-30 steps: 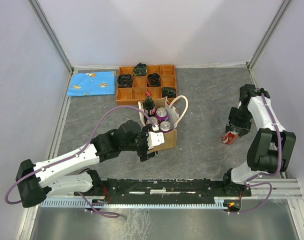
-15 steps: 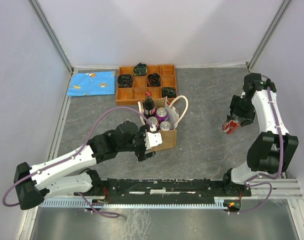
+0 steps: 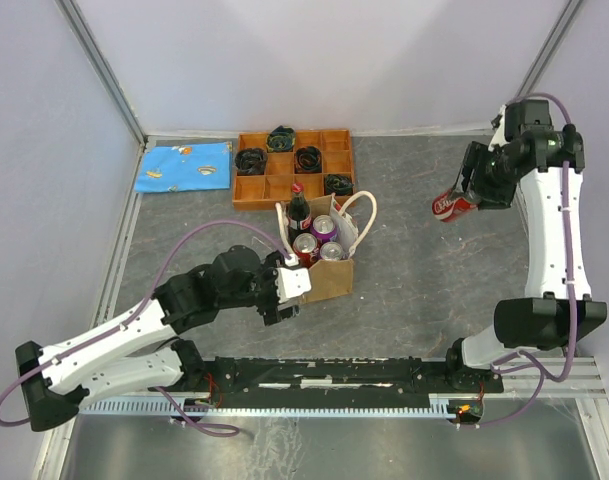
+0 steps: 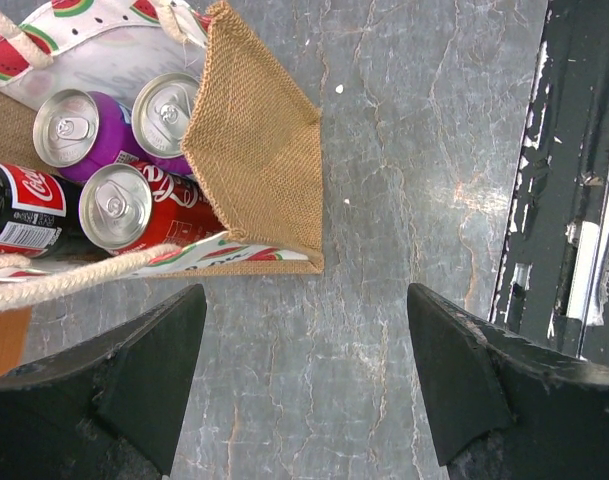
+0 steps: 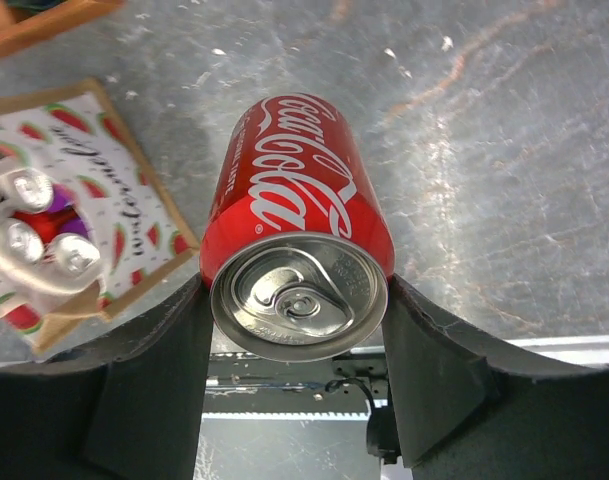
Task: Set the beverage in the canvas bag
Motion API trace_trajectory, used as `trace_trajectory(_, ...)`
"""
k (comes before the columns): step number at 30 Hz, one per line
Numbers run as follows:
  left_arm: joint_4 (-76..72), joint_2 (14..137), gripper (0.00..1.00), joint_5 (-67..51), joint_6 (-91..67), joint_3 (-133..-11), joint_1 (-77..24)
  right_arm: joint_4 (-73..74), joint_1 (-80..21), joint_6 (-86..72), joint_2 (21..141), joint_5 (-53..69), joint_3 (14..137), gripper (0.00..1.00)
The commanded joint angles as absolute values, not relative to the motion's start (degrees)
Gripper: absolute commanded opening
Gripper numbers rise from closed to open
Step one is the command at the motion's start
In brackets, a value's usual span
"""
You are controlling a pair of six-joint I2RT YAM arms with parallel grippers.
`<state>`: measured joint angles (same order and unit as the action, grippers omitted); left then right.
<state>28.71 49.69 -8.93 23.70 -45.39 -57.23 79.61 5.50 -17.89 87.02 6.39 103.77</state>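
The beverage, a red cola can (image 3: 448, 206) (image 5: 294, 215), hangs tilted above the table at the back right. My right gripper (image 3: 464, 198) (image 5: 296, 292) is shut on it, one finger on each side of its top end. The canvas bag (image 3: 331, 281) (image 4: 266, 170) (image 5: 96, 205) stands upright in the middle with white rope handles. It holds a dark cola bottle (image 3: 298, 212), purple cans (image 4: 69, 125) and a red can (image 4: 119, 207). My left gripper (image 3: 287, 292) (image 4: 304, 305) is open over bare table just in front of the bag, touching nothing.
A wooden compartment tray (image 3: 252, 190) with dark coiled items sits behind the bag. A blue patterned cloth (image 3: 184, 166) lies at the back left. Enclosure walls ring the table, and a black rail (image 3: 384, 375) runs along the near edge.
My right arm has lifted the red can off the table and carried it up and toward the back. My left gripper has drawn back slightly from the bag.
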Motion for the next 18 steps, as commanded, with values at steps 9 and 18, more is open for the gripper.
trace_trajectory(9, 28.61, 43.95, 0.88, -5.02, 24.61, -41.78, -56.75, 83.36, -6.19, -28.12, 85.24, 15.45, 127.06, 0.00)
trace_trajectory(18, 29.14, 37.69, 0.88, 2.14, 22.79, -38.42, -55.48, 77.15, -23.20, -34.55, 86.70, 11.62, 126.59, 0.00)
